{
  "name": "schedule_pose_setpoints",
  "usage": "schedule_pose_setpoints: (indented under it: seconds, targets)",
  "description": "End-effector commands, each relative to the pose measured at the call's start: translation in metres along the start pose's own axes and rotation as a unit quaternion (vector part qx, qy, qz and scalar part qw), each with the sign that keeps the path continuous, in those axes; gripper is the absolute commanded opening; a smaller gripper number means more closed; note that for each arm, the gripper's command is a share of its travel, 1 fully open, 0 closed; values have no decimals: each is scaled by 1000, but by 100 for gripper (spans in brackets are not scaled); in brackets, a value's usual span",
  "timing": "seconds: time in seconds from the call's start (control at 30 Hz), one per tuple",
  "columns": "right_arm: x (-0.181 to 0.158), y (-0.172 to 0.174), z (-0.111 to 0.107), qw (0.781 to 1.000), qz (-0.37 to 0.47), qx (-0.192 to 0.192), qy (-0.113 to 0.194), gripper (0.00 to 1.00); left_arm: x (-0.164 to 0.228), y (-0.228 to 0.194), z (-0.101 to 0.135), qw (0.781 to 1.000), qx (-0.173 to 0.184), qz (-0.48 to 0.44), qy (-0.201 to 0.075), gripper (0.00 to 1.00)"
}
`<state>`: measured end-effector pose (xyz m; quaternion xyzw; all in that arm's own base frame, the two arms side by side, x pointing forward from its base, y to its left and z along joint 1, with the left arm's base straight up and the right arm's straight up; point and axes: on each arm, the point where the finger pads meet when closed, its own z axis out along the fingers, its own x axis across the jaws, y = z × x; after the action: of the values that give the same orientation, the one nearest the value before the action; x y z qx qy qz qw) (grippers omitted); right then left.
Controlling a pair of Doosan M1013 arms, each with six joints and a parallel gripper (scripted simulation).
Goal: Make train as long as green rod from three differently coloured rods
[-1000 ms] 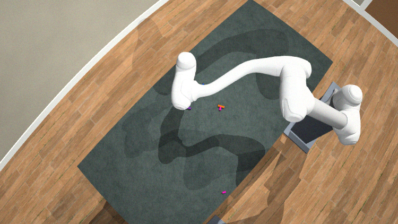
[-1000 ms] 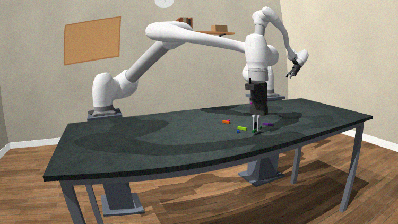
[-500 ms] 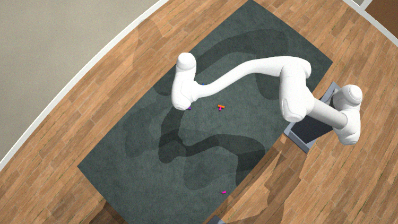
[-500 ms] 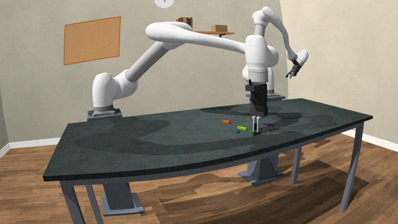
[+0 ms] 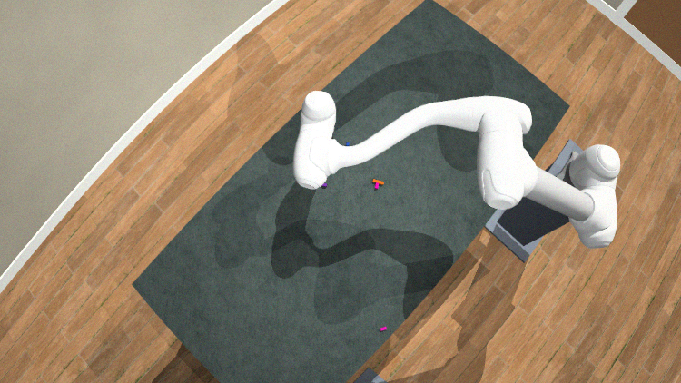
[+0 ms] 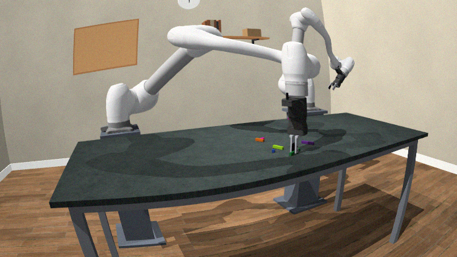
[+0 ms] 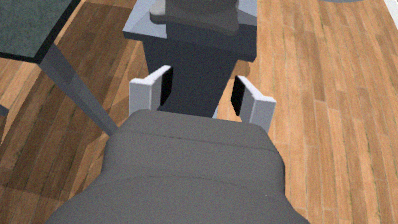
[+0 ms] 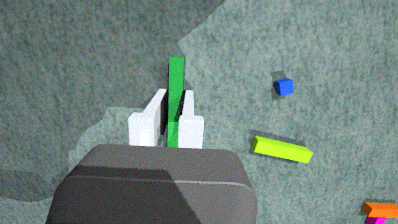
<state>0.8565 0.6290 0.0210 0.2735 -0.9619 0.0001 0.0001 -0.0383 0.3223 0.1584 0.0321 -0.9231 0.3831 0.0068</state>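
Nearest in the exterior view, the right gripper (image 6: 293, 152) (image 8: 175, 103) points straight down at the counter (image 5: 238, 304) (image 6: 191, 178) (image 7: 30, 30) (image 8: 325, 40), its narrow-set fingers clamped on the green rod (image 6: 291, 153) (image 8: 176, 82); the rod sticks out past them, and whether it touches the counter I cannot tell. The blue rod (image 5: 347, 144) (image 6: 273, 150) (image 8: 284, 86), a small cube, lies near it, and just behind that is the lime rod (image 6: 278, 147) (image 8: 282, 149), flat and apart from the others. The purple rod (image 5: 324, 186) (image 6: 308, 142) lies on the other side of the right gripper from the lime one. A bit farther back, the orange rod (image 5: 378, 181) (image 6: 259, 139) (image 8: 381, 209) has a magenta rod (image 5: 376, 186) (image 6: 262, 138) (image 8: 376, 220) set crosswise against its side, making a T. A second magenta rod (image 5: 383, 328) lies well apart from these, near the counter's far edge. Farthest off, the left gripper (image 6: 333, 86) (image 7: 202, 84) hangs high and tilted, its fingers wide apart with nothing between them, a pedestal and the wooden floor (image 6: 223, 229) (image 7: 325, 150) in its wrist view.
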Motion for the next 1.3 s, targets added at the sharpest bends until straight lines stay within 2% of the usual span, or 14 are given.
schedule_pose_setpoints:
  seconds: [0.0,1.0,1.03,1.1,1.13,1.27]
  targets:
    - [0,0,-2,1000,0,0,-1,24,0,0,0,1000,0,0,0,100]
    - [0,0,-2,1000,0,0,-1,24,0,0,0,1000,0,0,0,100]
    - [0,0,-2,1000,0,0,-1,30,0,0,0,1000,0,0,0,100]
    - [0,0,-2,1000,0,0,-1,30,0,0,0,1000,0,0,0,100]
    - [0,0,-2,1000,0,0,-1,36,0,0,0,1000,0,0,0,100]
    - [0,0,-2,1000,0,0,-1,36,0,0,0,1000,0,0,0,100]
